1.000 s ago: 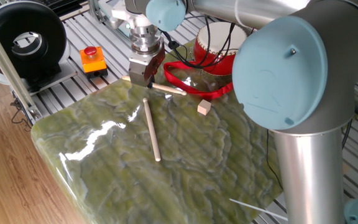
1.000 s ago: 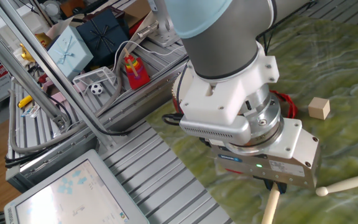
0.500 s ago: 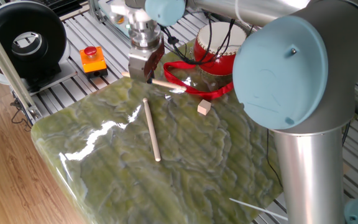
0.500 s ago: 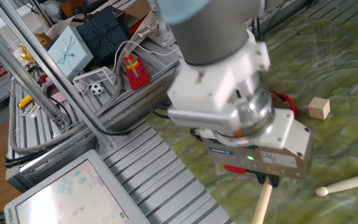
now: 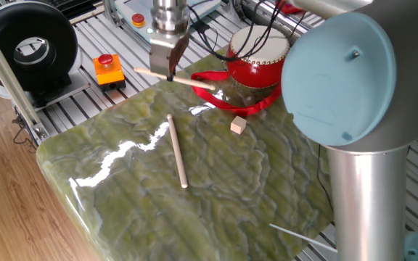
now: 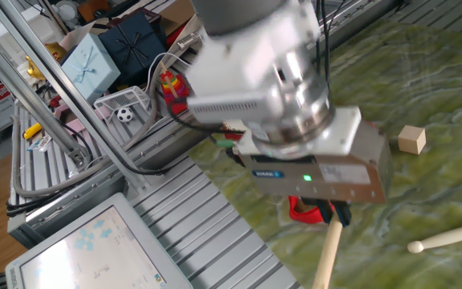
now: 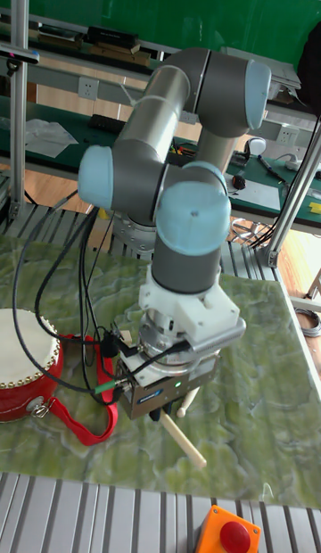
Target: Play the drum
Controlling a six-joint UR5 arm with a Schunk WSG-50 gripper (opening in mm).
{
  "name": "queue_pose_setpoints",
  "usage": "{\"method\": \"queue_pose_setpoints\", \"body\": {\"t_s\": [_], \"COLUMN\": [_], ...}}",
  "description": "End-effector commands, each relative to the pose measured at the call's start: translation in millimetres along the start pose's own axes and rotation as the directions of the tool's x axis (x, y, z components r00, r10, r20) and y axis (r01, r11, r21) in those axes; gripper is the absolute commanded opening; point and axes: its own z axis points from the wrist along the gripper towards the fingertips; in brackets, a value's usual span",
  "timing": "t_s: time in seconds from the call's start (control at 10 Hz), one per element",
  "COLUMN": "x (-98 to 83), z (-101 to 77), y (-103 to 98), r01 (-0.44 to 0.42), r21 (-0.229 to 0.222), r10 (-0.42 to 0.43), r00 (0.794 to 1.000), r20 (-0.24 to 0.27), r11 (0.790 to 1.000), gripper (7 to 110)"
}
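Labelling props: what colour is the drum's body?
Glossy red drum, clearest in one fixed view.

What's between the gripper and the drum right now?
In one fixed view, only the red strap and bare mat; the gripper holds a stick short of the drum.

Orange button box [image 5: 108, 68], wooden cube [image 5: 238, 125], perhaps a black reel [image 5: 27, 45].

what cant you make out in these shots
- Drum skin: far part hidden by cables and the arm in one fixed view; drum cut by the left edge in the tall view.
- Gripper fingers: hidden under its own body in the other fixed view.
- Held stick: its end is cut by the bottom edge there.
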Motion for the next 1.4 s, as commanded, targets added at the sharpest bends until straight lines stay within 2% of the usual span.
{"method": "queue_pose_setpoints", "body": {"t_s": [0.0,0.2,0.4,0.5,0.7,0.9,1.2,1.3], "x": [-1.3,1.1,-2.3,-6.3,-3.1,5.0,2.3,3.2], "z": [-29.0,-41.4,-58.9,-61.3,-59.4,-58.1,-57.8,-57.9], "y": [11.9,16.4,33.6,41.7,38.1,32.5,40.0,39.2], "r01": [0.027,0.018,0.008,0.008,-0.01,-0.026,-0.071,-0.078], "r21": [-0.046,-0.022,0.008,0.012,0.04,0.03,0.002,0.006], "r10": [-0.026,-0.018,-0.008,-0.008,0.012,0.027,0.071,0.078], "r00": [0.999,1.0,0.999,0.999,0.999,0.998,0.996,0.996], "r20": [0.04,0.006,-0.033,-0.035,-0.052,-0.06,-0.05,-0.053], "r11": [0.999,1.0,1.0,1.0,0.999,0.999,0.998,0.997], "gripper": [7,7,7,7,7,7,7,7]}}
